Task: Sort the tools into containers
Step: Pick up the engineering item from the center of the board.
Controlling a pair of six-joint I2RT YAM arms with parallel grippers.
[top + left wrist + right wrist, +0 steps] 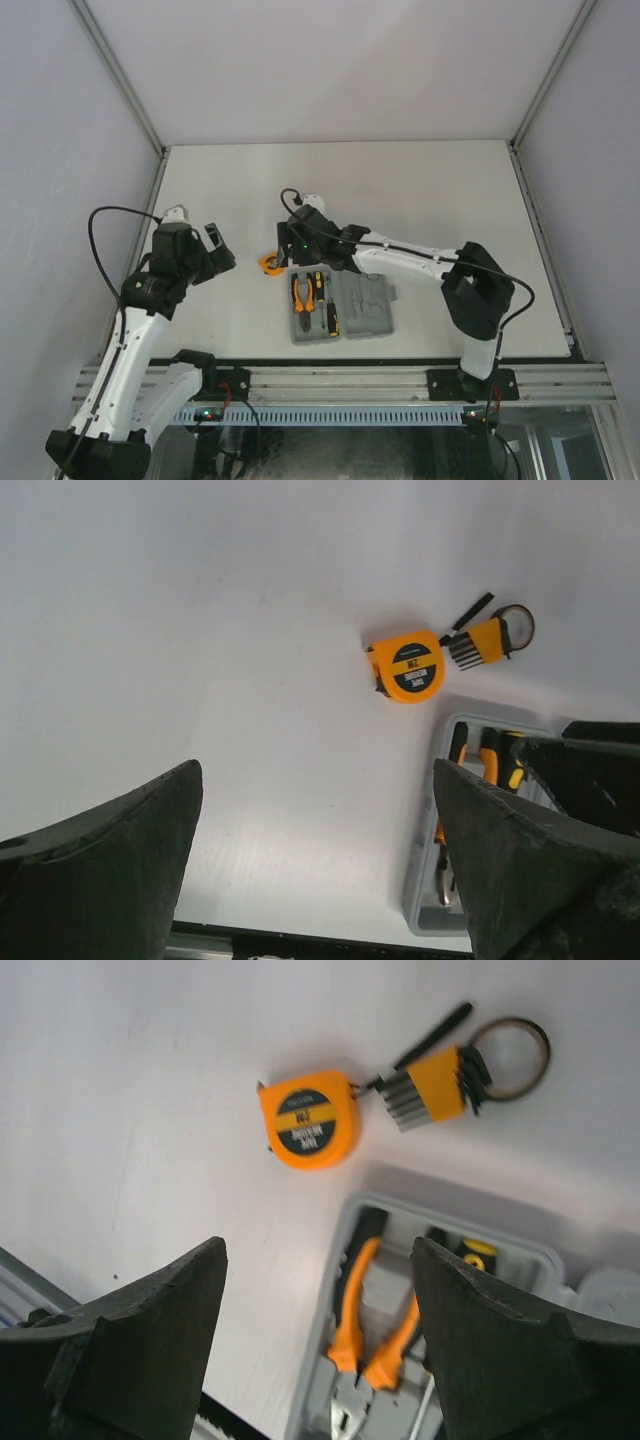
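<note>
The grey case (368,305) lies open near the table's front edge. Its left half holds the orange-handled pliers (303,296) and a yellow-and-black screwdriver (328,316). On the table just beyond the case's far left corner lie the round orange tape measure (270,263) and the orange-and-black hex-key set (440,1085) with its ring. My right gripper (318,1340) hangs open and empty near the case's far left corner. My left gripper (318,860) is open and empty over bare table, left of the case (418,865) and short of the tape measure (407,666).
White walls with metal corner posts close the table at the back and sides. A metal rail (340,385) runs along the near edge. The right forearm (410,258) stretches across above the case's far side.
</note>
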